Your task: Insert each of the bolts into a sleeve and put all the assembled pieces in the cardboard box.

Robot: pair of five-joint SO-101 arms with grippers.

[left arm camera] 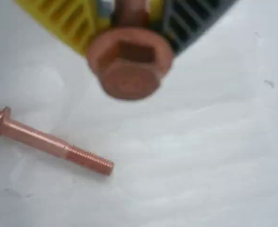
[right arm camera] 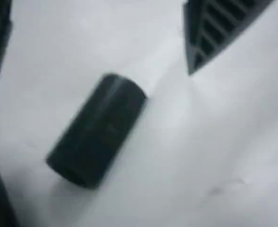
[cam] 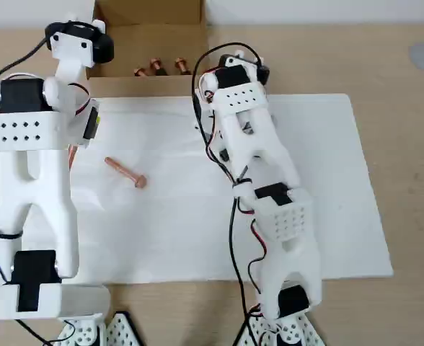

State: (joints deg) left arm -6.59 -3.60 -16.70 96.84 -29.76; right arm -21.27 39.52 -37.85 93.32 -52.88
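Left pincer (left arm camera: 129,14) clamps a bolt (left arm camera: 128,64); right pincer (right arm camera: 106,38) spread over sleeve (right arm camera: 96,137)

No readable text, labels or numbers anywhere.

The white left arm (cam: 35,180) and right arm (cam: 266,166) are wearing black motors (cam: 21,94), hole-grid panels (cam: 24,130) and looping red-and-black cables (cam: 233,238)
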